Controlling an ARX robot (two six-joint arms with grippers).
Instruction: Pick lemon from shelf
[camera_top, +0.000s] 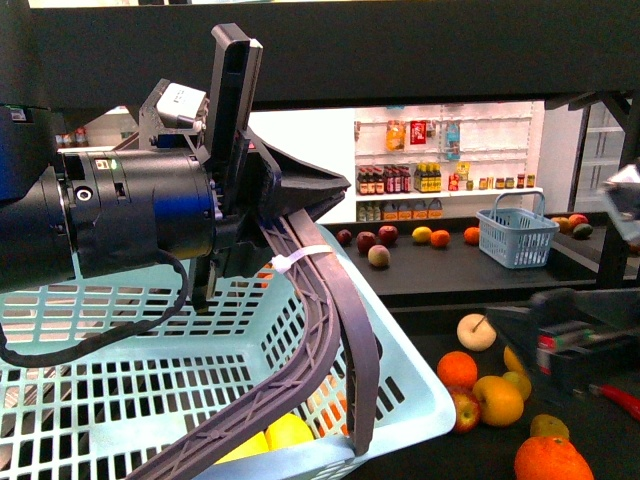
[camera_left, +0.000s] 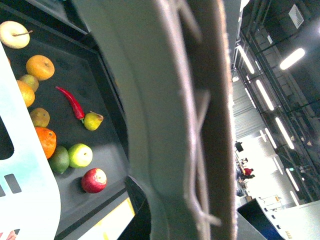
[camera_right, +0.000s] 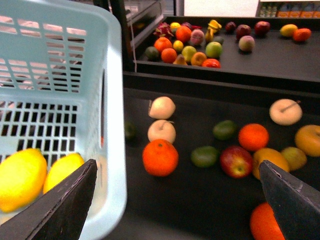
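Two lemons (camera_right: 22, 177) lie inside the light blue basket (camera_right: 112, 100), seen in the right wrist view; one lemon (camera_top: 285, 432) shows through the basket's wall (camera_top: 420, 400). My left gripper (camera_top: 268, 205) is shut on the basket handle (camera_top: 335, 330), which fills the left wrist view (camera_left: 175, 125). The right gripper (camera_right: 180, 200) is open beside the basket, above the shelf's (camera_right: 200, 200) black tray, with nothing between its fingers (camera_right: 65, 210). In the front view the right arm (camera_top: 570, 335) is a blur at the right.
Oranges (camera_right: 160, 157), apples (camera_right: 236, 161) and green fruits lie loose on the tray. A red chilli (camera_left: 72, 102) lies among them. The further tier (camera_top: 440, 275) holds more fruit and a small blue basket (camera_top: 515, 238). White wall shelves of bottles (camera_top: 440, 180) stand behind.
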